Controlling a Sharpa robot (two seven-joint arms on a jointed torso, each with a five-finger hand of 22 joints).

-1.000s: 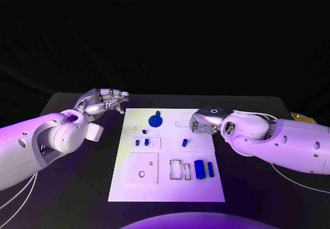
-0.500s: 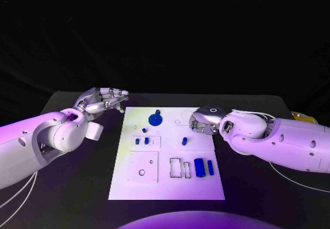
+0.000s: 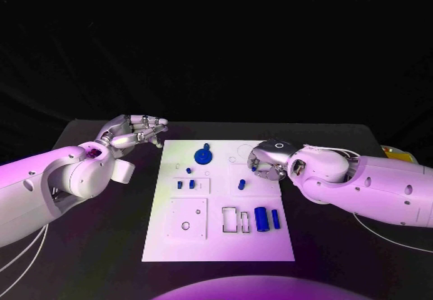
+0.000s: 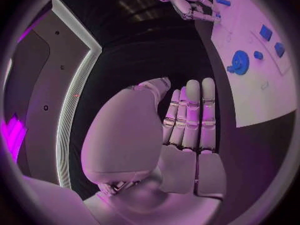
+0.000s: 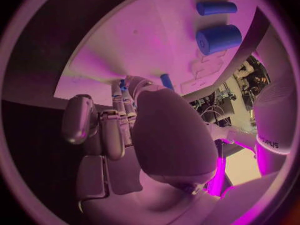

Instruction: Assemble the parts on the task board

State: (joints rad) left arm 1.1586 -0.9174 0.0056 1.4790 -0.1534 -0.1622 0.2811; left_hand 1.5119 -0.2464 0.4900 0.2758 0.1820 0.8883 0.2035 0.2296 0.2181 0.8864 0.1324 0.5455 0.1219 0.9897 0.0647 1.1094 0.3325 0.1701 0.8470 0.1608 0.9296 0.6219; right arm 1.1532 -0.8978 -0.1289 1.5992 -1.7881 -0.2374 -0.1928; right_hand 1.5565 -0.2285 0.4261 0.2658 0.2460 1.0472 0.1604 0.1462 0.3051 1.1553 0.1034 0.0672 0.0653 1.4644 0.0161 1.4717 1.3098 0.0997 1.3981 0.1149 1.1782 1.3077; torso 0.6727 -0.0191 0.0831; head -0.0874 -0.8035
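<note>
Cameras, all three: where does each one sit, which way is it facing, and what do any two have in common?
Head view: on the robot's head, looking down at the task board; both arms show, left hand, right hand.
Left wrist view: behind the left hand, facing the board's edge and blue gear.
Right wrist view: behind the right hand, facing the board and blue cylinder.
Shared: head and left wrist views both show the gear.
</note>
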